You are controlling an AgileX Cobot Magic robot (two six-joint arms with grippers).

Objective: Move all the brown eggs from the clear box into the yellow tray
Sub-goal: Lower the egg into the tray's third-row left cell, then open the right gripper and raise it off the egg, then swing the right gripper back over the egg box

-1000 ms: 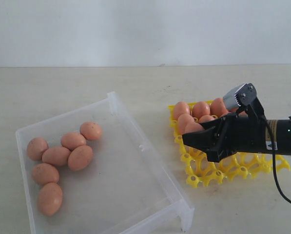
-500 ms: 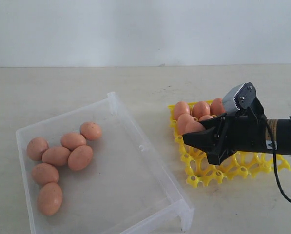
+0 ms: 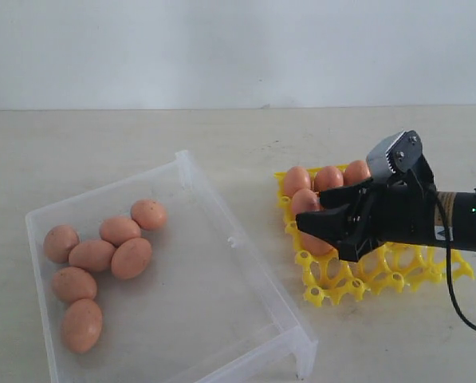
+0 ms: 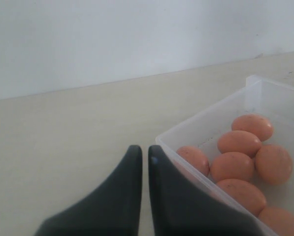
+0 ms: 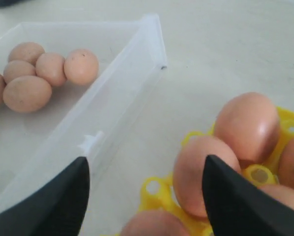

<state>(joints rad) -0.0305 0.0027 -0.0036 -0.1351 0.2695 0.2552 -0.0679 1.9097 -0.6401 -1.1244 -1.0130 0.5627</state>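
The right hand, its dark fingers spread wide and holding nothing, hangs low over the bright yellow openwork plastic egg tray. A careless sweep toward the box could therefore clip a seated pinkish-brown oval egg and tip it onto the pale bench. The tray shows at least five eggs, with others perhaps hidden by the arm, and seven lie loose in the large translucent clear plastic box; the left hand, fingers together, sits near the box's outer wall.
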